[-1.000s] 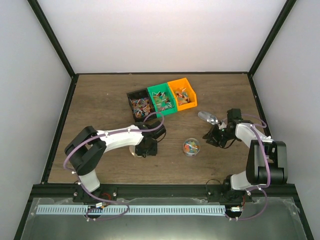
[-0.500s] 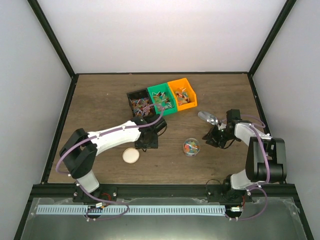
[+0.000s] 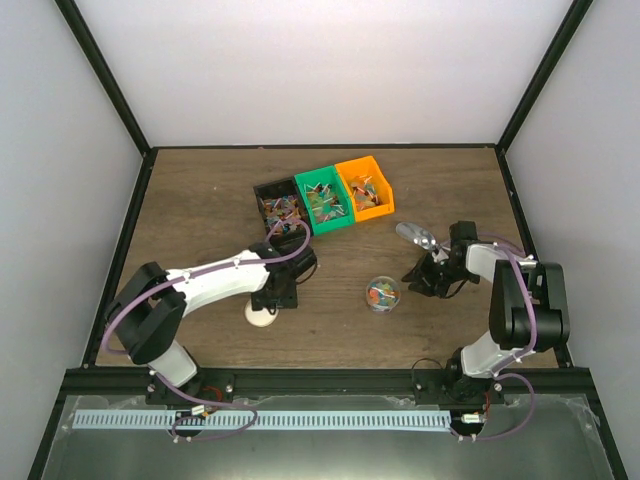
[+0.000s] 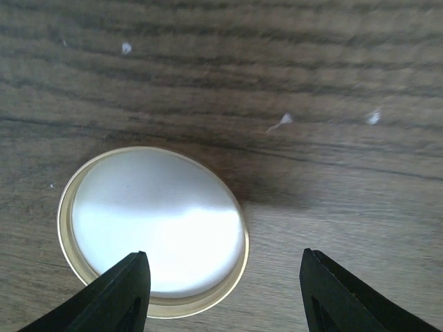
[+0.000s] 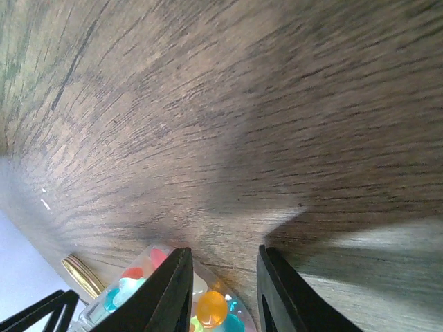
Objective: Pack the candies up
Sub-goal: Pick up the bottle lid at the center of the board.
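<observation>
Candies lie in a black bin [image 3: 266, 190], a green bin [image 3: 315, 178] and an orange bin [image 3: 357, 163] at the back. More candies [image 5: 211, 308] fill a small clear round jar [image 3: 382, 293] on the table. My left gripper [image 3: 273, 297] is open and empty, just behind the round beige lid [image 3: 261, 315]. In the left wrist view the lid [image 4: 152, 232] lies flat by the left finger [image 4: 124, 290]. My right gripper [image 3: 424, 278] is open, low over the table just right of the jar; the jar's edge [image 5: 138, 277] shows at its fingertips.
A silver metal scoop [image 3: 417, 236] lies on the table behind my right gripper. The wooden table [image 3: 200, 220] is walled by black frame posts and white panels on the left, right and back.
The lid came into view on the table as my left gripper moved off it. The gripper has since swung back left, close to the lid. My right gripper stayed just right of the jar.
</observation>
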### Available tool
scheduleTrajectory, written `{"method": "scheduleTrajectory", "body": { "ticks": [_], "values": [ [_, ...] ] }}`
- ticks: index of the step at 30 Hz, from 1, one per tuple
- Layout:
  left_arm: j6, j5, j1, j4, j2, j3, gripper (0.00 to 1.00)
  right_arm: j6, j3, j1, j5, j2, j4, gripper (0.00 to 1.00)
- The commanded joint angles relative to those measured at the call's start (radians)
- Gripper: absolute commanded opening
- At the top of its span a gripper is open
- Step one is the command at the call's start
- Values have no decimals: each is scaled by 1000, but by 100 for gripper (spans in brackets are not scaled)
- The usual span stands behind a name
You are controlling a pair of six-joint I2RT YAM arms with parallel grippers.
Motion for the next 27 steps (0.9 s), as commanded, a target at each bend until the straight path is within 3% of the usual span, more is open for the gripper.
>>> {"method": "scheduleTrajectory", "body": {
  "ticks": [1, 6, 10, 14, 20, 22, 27],
  "values": [
    [6, 25, 0, 27, -2, -46, 61, -18, -18, 6, -17, 7, 22, 29],
    [43, 66, -1, 91, 44, -73, 59, -18, -27, 6, -29, 8, 23, 28],
    [59, 74, -6, 95, 74, -56, 52, -23, -35, 6, -20, 5, 21, 26],
    [69, 84, -7, 105, 75, -53, 37, -23, -45, 6, -28, 9, 28, 24],
    [85, 89, -7, 110, 105, -42, 23, -36, -41, 5, -9, 10, 16, 23],
    [88, 83, -6, 106, 108, -33, 11, -38, -44, 6, -7, 4, 8, 23],
    [114, 53, -7, 75, 115, 12, 7, -40, -50, 6, 32, -29, -38, 25]
  ]
}}
